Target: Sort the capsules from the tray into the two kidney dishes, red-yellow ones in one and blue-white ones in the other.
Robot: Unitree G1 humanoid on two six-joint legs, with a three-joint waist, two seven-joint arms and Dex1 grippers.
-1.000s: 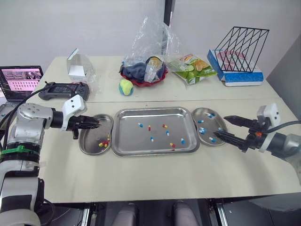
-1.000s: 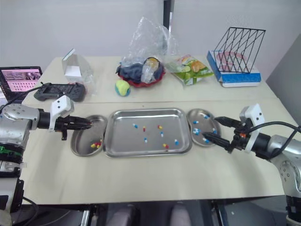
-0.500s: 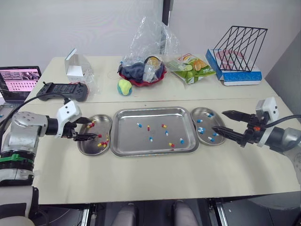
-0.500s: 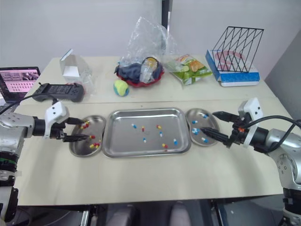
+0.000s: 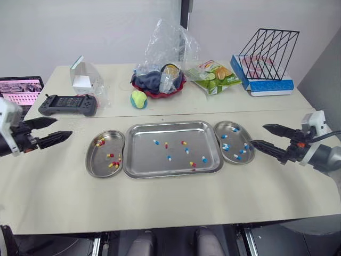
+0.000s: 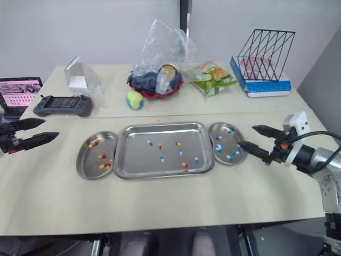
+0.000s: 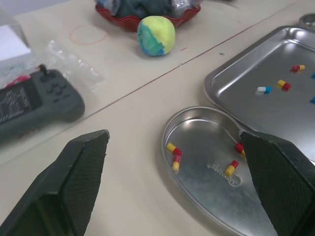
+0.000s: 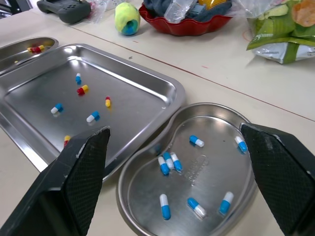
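Note:
The steel tray (image 5: pixel 170 125) lies mid-table and holds several red-yellow capsules (image 5: pixel 184 143) and blue-white capsules (image 5: pixel 156 142). Against its left side sits the left kidney dish (image 5: pixel 97 162), which holds several red-yellow capsules (image 5: pixel 113 164). The right kidney dish (image 5: pixel 235 140) holds several blue-white capsules (image 5: pixel 225 146). My left gripper (image 5: pixel 63 127) is open and empty, well to the left of the left dish (image 7: pixel 206 147). My right gripper (image 5: pixel 258 135) is open and empty, just right of the right dish (image 8: pixel 206 157).
Behind the tray stand a game controller (image 5: pixel 68 104), a laptop (image 5: pixel 21 88), a bagged white box (image 5: pixel 85 80), a yellow-green ball (image 5: pixel 140 98), a red bowl under a plastic bag (image 5: pixel 160 80), a snack packet (image 5: pixel 216 74) and a wire rack (image 5: pixel 266 48).
My left gripper opened over the left dish, a red-yellow capsule now lies near the dish's middle, and the arm drew far back to the left. The right gripper shifted slightly right.

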